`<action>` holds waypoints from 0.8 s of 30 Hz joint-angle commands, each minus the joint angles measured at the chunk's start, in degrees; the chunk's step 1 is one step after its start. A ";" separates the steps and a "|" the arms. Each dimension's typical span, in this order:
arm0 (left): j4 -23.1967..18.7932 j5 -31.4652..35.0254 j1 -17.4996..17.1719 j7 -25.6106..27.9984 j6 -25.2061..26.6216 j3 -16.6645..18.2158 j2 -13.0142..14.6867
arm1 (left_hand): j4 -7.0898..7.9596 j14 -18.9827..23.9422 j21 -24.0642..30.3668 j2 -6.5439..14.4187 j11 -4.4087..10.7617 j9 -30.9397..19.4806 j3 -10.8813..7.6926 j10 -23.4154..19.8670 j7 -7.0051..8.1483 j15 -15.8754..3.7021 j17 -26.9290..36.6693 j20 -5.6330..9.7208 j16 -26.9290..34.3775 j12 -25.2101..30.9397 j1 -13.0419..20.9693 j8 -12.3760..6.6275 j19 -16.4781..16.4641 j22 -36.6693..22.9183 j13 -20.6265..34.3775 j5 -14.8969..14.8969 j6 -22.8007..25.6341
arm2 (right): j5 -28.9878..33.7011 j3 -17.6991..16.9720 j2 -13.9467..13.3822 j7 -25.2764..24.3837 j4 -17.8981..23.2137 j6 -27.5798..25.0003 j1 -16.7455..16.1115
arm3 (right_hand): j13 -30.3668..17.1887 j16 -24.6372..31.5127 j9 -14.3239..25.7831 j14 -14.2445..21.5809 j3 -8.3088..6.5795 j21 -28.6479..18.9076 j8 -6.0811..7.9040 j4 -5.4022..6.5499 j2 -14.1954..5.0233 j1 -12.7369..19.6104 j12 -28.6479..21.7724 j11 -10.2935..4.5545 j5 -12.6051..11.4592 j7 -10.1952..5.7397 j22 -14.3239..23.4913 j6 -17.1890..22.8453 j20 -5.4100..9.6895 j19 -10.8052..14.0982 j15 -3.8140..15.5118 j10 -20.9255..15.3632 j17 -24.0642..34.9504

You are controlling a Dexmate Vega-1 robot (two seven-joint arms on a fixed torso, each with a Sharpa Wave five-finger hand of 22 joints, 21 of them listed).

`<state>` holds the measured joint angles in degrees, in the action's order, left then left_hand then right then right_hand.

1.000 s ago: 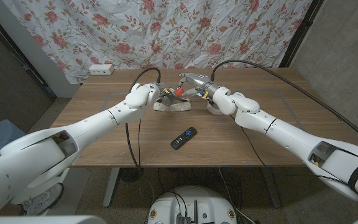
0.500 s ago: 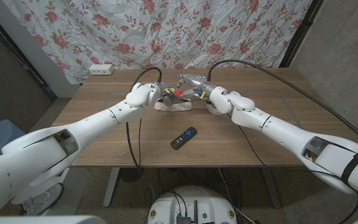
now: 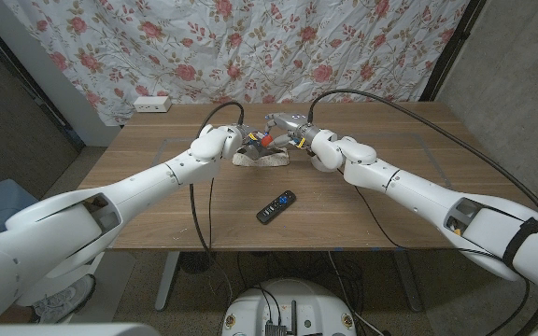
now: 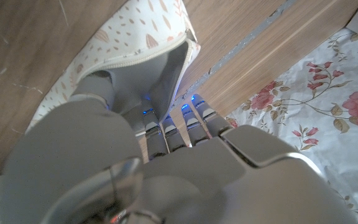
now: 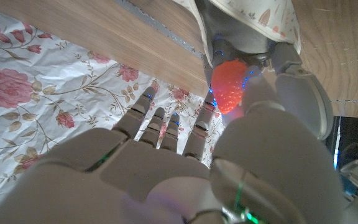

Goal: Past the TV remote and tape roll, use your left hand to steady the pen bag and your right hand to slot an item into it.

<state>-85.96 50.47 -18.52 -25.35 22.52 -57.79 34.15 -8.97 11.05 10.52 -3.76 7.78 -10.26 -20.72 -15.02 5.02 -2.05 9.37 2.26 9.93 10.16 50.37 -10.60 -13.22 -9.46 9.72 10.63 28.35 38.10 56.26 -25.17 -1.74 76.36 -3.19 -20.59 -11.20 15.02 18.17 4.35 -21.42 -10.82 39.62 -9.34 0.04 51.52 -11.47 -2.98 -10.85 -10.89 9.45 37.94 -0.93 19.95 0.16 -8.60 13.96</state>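
Nearest the robot, the TV remote (image 3: pixel 276 206) lies slantwise on the desk (image 3: pixel 157 210), bare wood around it right up to the front edge; its buttons are too small to read. Farther in, both arms meet at the pen bag (image 3: pixel 260 157), a pale pouch with small leaf-like marks and no writing that can be made out. The left hand (image 3: pixel 219 143) grips the bag's left end, thumb inside the open mouth in the left wrist view (image 4: pixel 166 74). The right hand (image 3: pixel 292 128) pinches a red strawberry-shaped item (image 5: pixel 229 87) between thumb and finger, right at the bag's opening, other fingers spread. The tape roll (image 3: pixel 321 166) peeks out under the right forearm, mostly hidden. Beyond the bag, open desk runs to the far edge, where a white power strip (image 3: pixel 151 104) sits at the left corner against the floral curtain (image 3: pixel 278 47).
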 commanded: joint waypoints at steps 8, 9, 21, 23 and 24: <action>2.01 -1.10 1.00 0.71 -0.89 -0.82 -0.75 | -0.02 -0.22 0.03 0.21 -0.31 -0.13 0.47 -0.04 0.24 -3.31 0.16 0.37 0.13 0.41 -0.65 -0.25 0.04 -0.08 0.32 0.57 -0.01 | -2.21 2.34 2.63 -1.05 -5.82 0.23 2.16 | 0.02 -0.11 0.09 0.48 0.35 -0.11 2.26 0.11 -0.19 -0.21 0.13 0.11 -0.49 -1.22 0.25 0.95 -0.19 0.23 -0.03 -0.44 0.27; 2.08 -1.11 0.96 0.68 -0.39 -0.78 -0.96 | -0.02 -0.21 0.03 0.22 -0.37 -0.13 0.48 -0.06 0.26 -3.33 0.16 0.41 0.14 0.42 -0.67 -0.29 0.03 -0.08 0.32 0.57 0.06 | -2.24 2.47 2.67 -1.00 -5.86 0.17 2.24 | 0.02 -0.12 0.07 0.48 0.37 -0.11 2.21 0.10 -0.17 -0.22 0.14 0.11 -0.48 -1.20 0.25 0.83 -0.18 0.23 -0.04 -0.42 0.28; 2.66 -1.67 1.36 0.98 -0.71 -1.20 -1.08 | 0.09 -0.24 0.03 0.45 -0.36 -0.11 0.65 -0.06 0.06 -3.20 0.16 0.34 0.14 0.45 -1.00 -0.24 0.06 -0.09 0.32 0.53 -0.07 | -3.22 3.19 2.84 -0.79 -6.26 -0.12 2.56 | 0.00 -0.25 -1.27 0.42 1.13 -0.12 0.52 0.13 1.25 -0.93 0.46 0.26 0.01 -0.20 0.26 -1.73 -0.36 0.33 -0.37 0.43 0.28; 2.70 -1.74 1.31 1.14 -0.61 -1.21 -1.11 | 0.11 -0.21 0.03 0.51 -0.37 -0.10 0.67 -0.06 0.06 -3.27 0.16 0.37 0.16 0.45 -1.06 -0.25 0.05 -0.09 0.32 0.53 -0.02 | -3.27 3.22 2.75 -0.65 -6.03 -0.39 2.53 | -0.01 -0.27 -1.58 0.45 1.36 -0.10 0.07 0.17 1.66 -1.22 0.46 0.29 0.17 -0.21 0.26 -2.43 -0.41 0.28 -0.44 0.52 0.28; 2.71 -1.82 1.32 1.11 -0.65 -1.24 -1.10 | 0.12 -0.19 0.05 0.53 -0.36 -0.09 0.68 -0.06 0.11 -3.27 0.16 0.35 0.17 0.45 -1.07 -0.25 0.02 -0.09 0.32 0.53 -0.02 | -3.34 3.21 2.71 -0.57 -5.90 -0.54 2.50 | -0.01 -0.31 -1.83 0.39 1.46 -0.08 -0.36 0.23 1.81 -1.40 0.46 0.33 0.27 -0.15 0.26 -3.15 -0.43 0.24 -0.67 0.60 0.29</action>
<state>-83.81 49.16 -17.46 -24.57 21.92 -58.67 33.26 -8.97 11.06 10.52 -3.23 7.78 -10.27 -20.25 -15.02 5.02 -2.05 9.36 2.25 9.93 10.42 49.84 -10.60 -13.23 -9.46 9.72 10.62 28.35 35.71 58.92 -22.56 -2.65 70.66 -3.11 -18.37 -11.20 15.02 16.71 4.52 -20.31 -10.82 40.33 -9.17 1.05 50.50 -11.04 -2.76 -10.84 -11.18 9.45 35.74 -0.93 19.95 -0.01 -8.38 13.96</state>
